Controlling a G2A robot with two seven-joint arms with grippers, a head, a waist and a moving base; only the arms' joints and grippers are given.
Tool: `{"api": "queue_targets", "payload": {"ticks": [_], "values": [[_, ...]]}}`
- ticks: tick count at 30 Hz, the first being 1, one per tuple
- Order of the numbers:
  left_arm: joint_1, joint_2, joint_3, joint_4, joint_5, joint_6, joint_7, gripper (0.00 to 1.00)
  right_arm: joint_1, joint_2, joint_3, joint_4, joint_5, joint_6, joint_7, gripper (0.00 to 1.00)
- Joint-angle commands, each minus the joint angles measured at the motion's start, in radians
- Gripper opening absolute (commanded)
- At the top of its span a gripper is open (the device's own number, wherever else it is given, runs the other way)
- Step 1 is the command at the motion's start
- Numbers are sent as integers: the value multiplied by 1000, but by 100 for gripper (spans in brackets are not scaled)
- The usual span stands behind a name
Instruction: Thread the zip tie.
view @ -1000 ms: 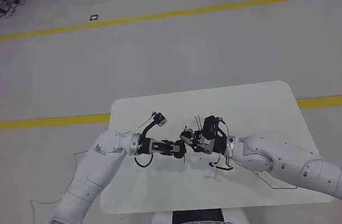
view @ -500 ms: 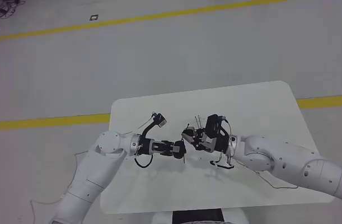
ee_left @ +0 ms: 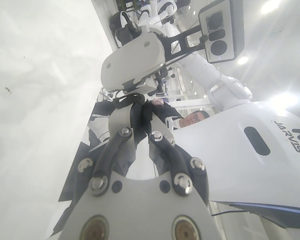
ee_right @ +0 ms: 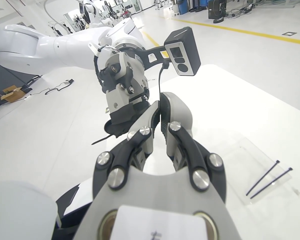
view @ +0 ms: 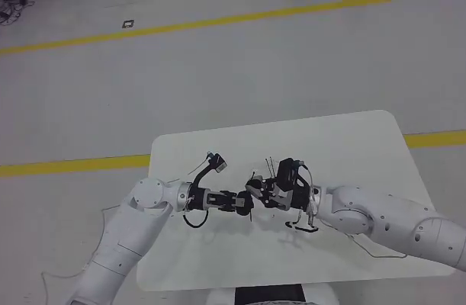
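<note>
The right gripper [ee_right: 160,112], which had backed off briefly, is nose to nose again with the left gripper [ee_left: 140,116] above the middle of the bench [view: 355,145]. Both sets of jaws are clamped on the zip tie [ee_right: 100,141]. This looks like another threading attempt.

You've got bright, even overhead light. Ceiling lamps [ee_left: 269,5] flare in the left wrist view and haze it over. The white surface [view: 347,152] bounces light, near blown out. Both wrist views bow hard at the edges.
</note>
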Motion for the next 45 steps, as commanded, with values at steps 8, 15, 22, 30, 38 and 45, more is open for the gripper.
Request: {"api": "queue_targets", "payload": {"ticks": [8,15,22,30,38,45], "values": [[0,0,-2,3,2,0,-3,0,3,3,0,5,1,0,-6,43],[0,1,-2,5,2,0,3,0,7,11,0,10,-11,0,-34,49],[4,3,-3,2,2,0,7,0,5,22,1,17,-25,0,-59,60],[6,4,-5,-1,0,0,8,0,-18,43,19,27,-43,0,-91,58],[5,3,-3,0,-4,0,7,0,-39,61,45,22,-49,0,-91,59],[7,3,-9,1,-16,0,5,0,-63,75,73,19,-74,0,-103,61]]}}
